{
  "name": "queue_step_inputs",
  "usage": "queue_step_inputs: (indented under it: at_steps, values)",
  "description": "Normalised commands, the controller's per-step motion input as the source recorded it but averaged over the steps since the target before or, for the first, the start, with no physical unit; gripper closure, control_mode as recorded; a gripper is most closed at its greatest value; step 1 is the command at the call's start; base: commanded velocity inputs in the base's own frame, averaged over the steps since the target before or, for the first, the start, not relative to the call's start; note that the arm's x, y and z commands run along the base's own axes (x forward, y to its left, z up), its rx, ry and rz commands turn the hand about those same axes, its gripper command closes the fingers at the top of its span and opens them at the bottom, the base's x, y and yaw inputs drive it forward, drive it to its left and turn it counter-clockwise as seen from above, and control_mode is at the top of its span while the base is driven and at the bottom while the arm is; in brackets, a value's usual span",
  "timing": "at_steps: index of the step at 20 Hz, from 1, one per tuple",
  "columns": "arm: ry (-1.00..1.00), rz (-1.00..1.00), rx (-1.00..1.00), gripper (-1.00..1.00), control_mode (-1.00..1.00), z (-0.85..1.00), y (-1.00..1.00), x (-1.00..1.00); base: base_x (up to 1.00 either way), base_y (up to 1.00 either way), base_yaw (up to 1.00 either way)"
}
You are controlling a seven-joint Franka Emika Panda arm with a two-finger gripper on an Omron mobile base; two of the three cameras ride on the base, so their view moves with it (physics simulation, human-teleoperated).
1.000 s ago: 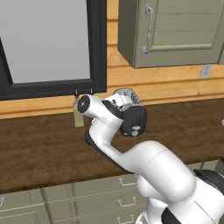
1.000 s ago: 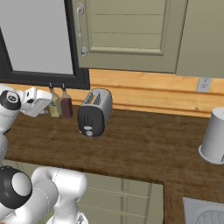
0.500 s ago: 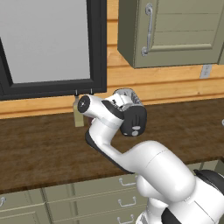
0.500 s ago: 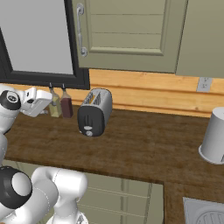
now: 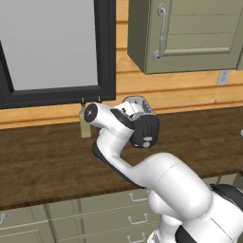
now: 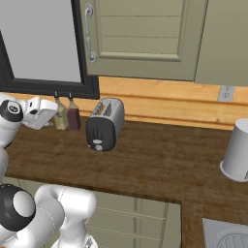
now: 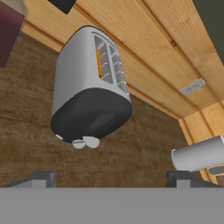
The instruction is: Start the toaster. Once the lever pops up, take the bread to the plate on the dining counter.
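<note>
The pincer (image 7: 111, 177) is hovering wide open and empty, well short of the toaster (image 7: 89, 85) ahead, its lever (image 7: 91, 141) not yet pressed, bread (image 7: 99, 62) sitting inside.

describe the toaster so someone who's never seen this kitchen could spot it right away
Find the long dark wooden counter under the black-framed window and the green cupboards. The toaster stands on it against the pale wood wall, just right of two small bottles. Unlike the plain grey cylinder far to the right, it is rounded and silver, with two top slots and a black end panel.
</note>
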Motion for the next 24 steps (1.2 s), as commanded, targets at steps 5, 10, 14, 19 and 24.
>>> queue_step_inputs:
  at_steps: [5, 10, 14, 19, 24]
  values:
    - [0.00, 0.00, 0.00, -1.00, -1.00, 0.00, 0.00, 0.00, 0.00, 0.00, 0.00]
    - [0.00, 0.00, 0.00, -1.00, -1.00, 0.00, 0.00, 0.00, 0.00, 0.00, 0.00]
    - [0.00, 0.00, 0.00, -1.00, -1.00, 0.00, 0.00, 0.00, 0.00, 0.00, 0.00]
    - [0.00, 0.00, 0.00, -1.00, -1.00, 0.00, 0.00, 0.00, 0.00, 0.00, 0.00]
    - [0.00, 0.00, 0.00, -1.00, -1.00, 0.00, 0.00, 0.00, 0.00, 0.00, 0.00]
